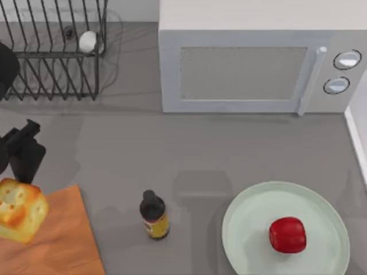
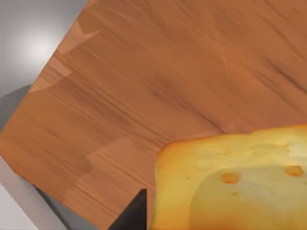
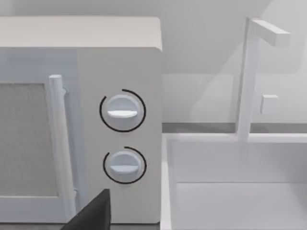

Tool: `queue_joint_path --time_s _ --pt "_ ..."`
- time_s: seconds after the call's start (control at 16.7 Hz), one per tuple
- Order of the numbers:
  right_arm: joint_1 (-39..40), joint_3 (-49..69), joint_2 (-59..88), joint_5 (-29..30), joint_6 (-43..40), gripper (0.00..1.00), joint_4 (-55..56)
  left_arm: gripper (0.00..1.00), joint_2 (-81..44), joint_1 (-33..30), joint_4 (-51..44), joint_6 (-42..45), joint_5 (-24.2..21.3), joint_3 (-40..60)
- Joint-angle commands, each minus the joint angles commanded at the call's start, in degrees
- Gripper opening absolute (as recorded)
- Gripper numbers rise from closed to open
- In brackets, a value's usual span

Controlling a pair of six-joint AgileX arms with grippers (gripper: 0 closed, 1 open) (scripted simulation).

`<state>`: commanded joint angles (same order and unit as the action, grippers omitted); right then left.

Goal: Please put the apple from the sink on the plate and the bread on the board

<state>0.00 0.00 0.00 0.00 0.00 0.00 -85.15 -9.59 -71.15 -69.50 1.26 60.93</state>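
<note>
Plate [image 1: 241, 229]: large, round, pale mint-green, at the near right of the grey surface [image 1: 132, 149]; its near rim runs off the view; contents: one apple [image 1: 287, 235], glossy red, resting at about the plate's centre, with bare plate all round it.

Board [image 1: 69, 240]: orange-brown wood with visible grain, at the near left corner; its far right corner points toward the middle of the surface; the grain shows close up in the left wrist view [image 2: 158, 81]; contents: one bread [image 1: 20, 210], a golden-yellow chunk with toasted brown spots, over the board's far left edge; whether it rests on the wood or is held just above it cannot be told; seen large in the left wrist view [image 2: 230, 182].

Left gripper [image 1: 26, 152]: dark, at the left edge just beyond the bread; whether its fingers are apart or together cannot be told.

Right gripper: a dark sliver of it shows low in the right wrist view [image 3: 93, 213], facing the microwave's two dials [image 3: 123, 112]; finger state cannot be told.

Sink [image 3: 230, 187]: white basin with a white tap [image 3: 249, 72], just right of the microwave.

Rack [image 1: 54, 51]: black wire dish rack, far left; contents: a small white roundish item [image 1: 88, 41].

Microwave [image 1: 252, 69]: white, far centre to right, door shut, handle on its right.

Bottle [image 1: 153, 215]: dark, yellow label, upright between board and plate, apart from both.

Open room: a broad bare band of surface between the microwave and the near items.
</note>
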Motion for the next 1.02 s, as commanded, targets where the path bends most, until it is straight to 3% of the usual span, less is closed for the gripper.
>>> queue_joint_path --time_s 0.36,1.02 --pt "0.0 0.0 0.0 0.0 0.0 1.0 0.0 0.0 6.4 0.0 1.5 -17.5 0.3 -7.1" --pt "0.0 0.0 0.0 0.0 0.0 1.0 0.0 0.0 6.3 -0.1 4.8 -18.6 0.3 -10.0"
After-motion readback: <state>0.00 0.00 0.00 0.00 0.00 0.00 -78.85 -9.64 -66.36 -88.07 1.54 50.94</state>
